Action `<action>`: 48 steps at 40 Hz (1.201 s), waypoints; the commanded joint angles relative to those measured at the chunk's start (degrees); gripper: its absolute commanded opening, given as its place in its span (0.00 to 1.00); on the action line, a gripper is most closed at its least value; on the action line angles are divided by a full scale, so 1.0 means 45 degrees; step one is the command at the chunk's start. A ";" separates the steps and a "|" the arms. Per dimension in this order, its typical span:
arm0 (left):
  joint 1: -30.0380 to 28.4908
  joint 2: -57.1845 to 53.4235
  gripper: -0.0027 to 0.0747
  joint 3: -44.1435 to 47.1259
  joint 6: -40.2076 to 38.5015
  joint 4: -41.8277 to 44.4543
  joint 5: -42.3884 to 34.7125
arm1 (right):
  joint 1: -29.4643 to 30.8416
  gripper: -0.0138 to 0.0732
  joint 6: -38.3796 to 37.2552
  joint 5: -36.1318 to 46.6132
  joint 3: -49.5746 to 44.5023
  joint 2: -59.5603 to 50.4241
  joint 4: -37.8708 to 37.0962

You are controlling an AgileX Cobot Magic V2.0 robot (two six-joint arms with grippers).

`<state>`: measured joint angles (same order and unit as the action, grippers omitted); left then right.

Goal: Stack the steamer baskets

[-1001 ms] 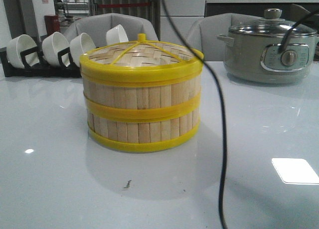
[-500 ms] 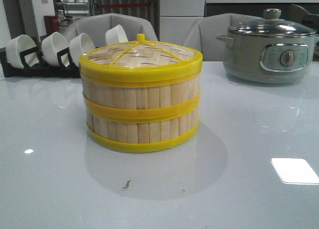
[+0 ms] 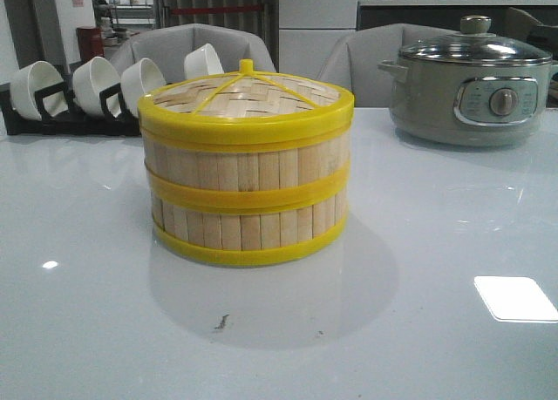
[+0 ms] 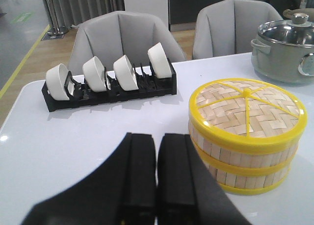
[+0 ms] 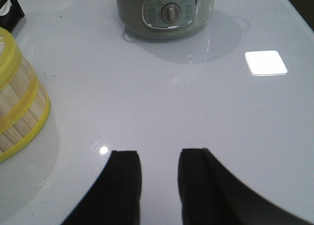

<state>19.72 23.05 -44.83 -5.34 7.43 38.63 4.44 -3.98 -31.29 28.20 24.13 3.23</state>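
1. Two baskets (image 3: 247, 191) stand stacked on the white table (image 3: 436, 330), one tier squarely on the other, with yellow rims at bottom, middle and top.
2. A woven lid (image 3: 247, 99) with a yellow rim and small knob sits on the upper tier.
3. Behind the stack, to the left, a black rack (image 4: 110, 90) holds four white bowls (image 4: 125, 72) on edge.
4. Behind and to the right stands a grey pot (image 3: 471, 86) with a glass lid, well apart from the stack.
5. The left gripper (image 4: 157, 181) hangs above the table near the stack without touching it; its two fingers are pressed together with nothing between them.
6. The right gripper (image 5: 157, 178) hovers over bare table, beside the stack; its fingers are parted and hold nothing.
7. Two grey chairs (image 4: 125, 36) stand at the table's far side.
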 commanded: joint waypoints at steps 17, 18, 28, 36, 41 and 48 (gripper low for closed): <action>-0.0016 0.0180 0.17 -0.0344 -0.0103 0.0024 -0.0994 | 0.0089 0.52 0.0049 0.3607 -0.2260 -0.1536 0.0055; -0.0016 0.0180 0.17 -0.0344 -0.0103 0.0024 -0.0994 | 0.0089 0.52 0.0049 0.3703 -0.2260 -0.1536 0.0055; -0.0016 0.0180 0.17 -0.0344 -0.0103 0.0024 -0.0994 | 0.0067 0.24 0.0049 0.3963 -0.2260 -0.1536 0.0055; -0.0016 0.0180 0.17 -0.0344 -0.0103 0.0024 -0.0994 | 0.0067 0.22 0.0049 0.3988 -0.2260 -0.1536 0.0095; -0.0016 0.0180 0.17 -0.0344 -0.0103 0.0024 -0.0994 | -0.0039 0.22 0.0049 0.3465 -0.2260 -0.1536 0.0093; -0.0016 0.0180 0.17 -0.0344 -0.0103 0.0024 -0.0994 | -0.0072 0.22 0.0049 0.2679 -0.2271 -0.1536 0.0093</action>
<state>19.72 23.05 -44.83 -5.34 7.43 38.63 4.18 -3.98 -22.41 16.40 16.77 3.34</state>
